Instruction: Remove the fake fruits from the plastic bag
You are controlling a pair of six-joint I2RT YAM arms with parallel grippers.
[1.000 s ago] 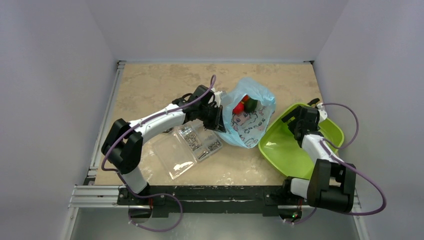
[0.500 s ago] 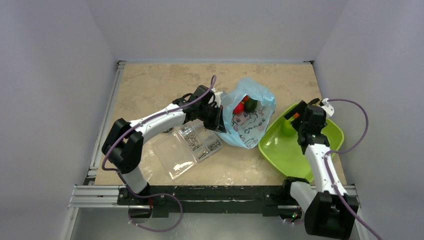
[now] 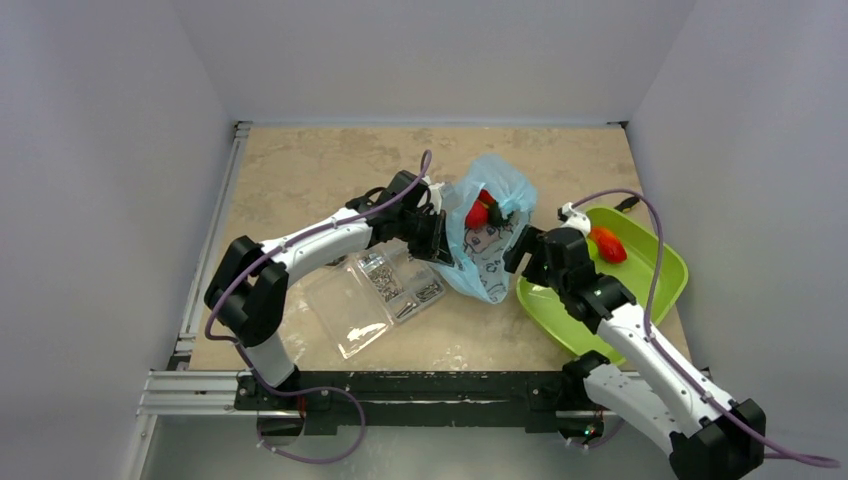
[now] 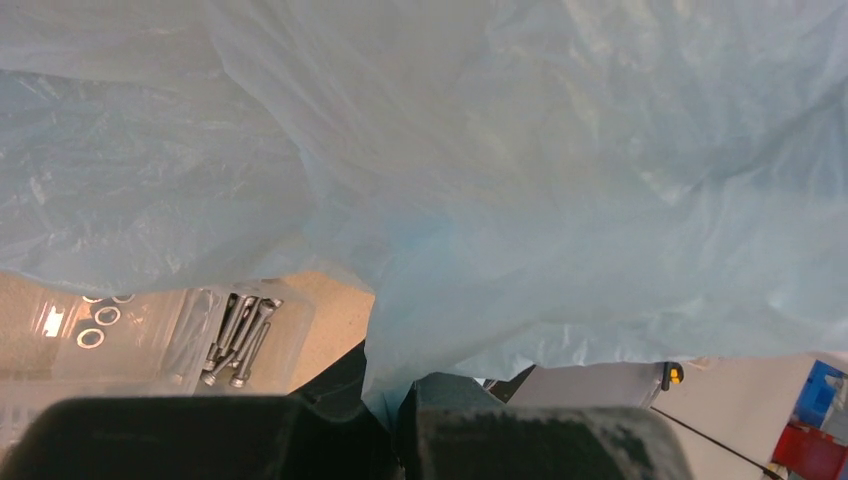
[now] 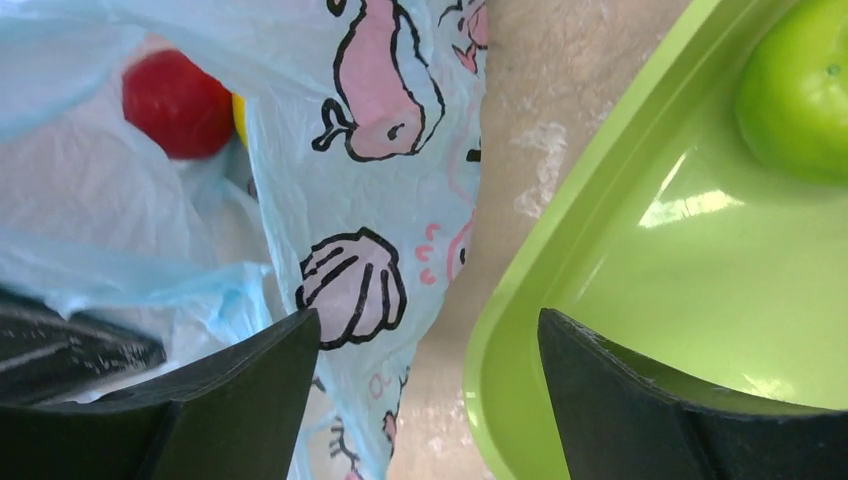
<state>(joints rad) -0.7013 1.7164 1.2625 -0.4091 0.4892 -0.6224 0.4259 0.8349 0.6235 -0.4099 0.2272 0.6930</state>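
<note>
The light-blue printed plastic bag (image 3: pixel 490 245) lies mid-table with its mouth open. Inside it are a red fruit (image 3: pixel 478 213) and a dark green one (image 3: pixel 501 207). My left gripper (image 3: pixel 440 245) is shut on the bag's left edge; in the left wrist view a fold of the bag (image 4: pixel 500 150) is pinched between its jaws (image 4: pixel 395 410). My right gripper (image 3: pixel 522 252) is open and empty between the bag and the lime-green tray (image 3: pixel 590 310). The right wrist view shows the bag (image 5: pixel 380 200), the red fruit (image 5: pixel 178 103) and a sliver of yellow beside it.
An orange-red fruit (image 3: pixel 607 245) lies in the tray. A bright green round fruit (image 5: pixel 800 90) also lies in the tray (image 5: pixel 600 330). A clear compartment box (image 3: pixel 375 295) with screws (image 4: pixel 235 335) sits left of the bag, under my left arm.
My right arm has swung left from over the tray to the bag's right side. An orange-red fruit now shows in the tray. My left gripper has kept hold of the bag.
</note>
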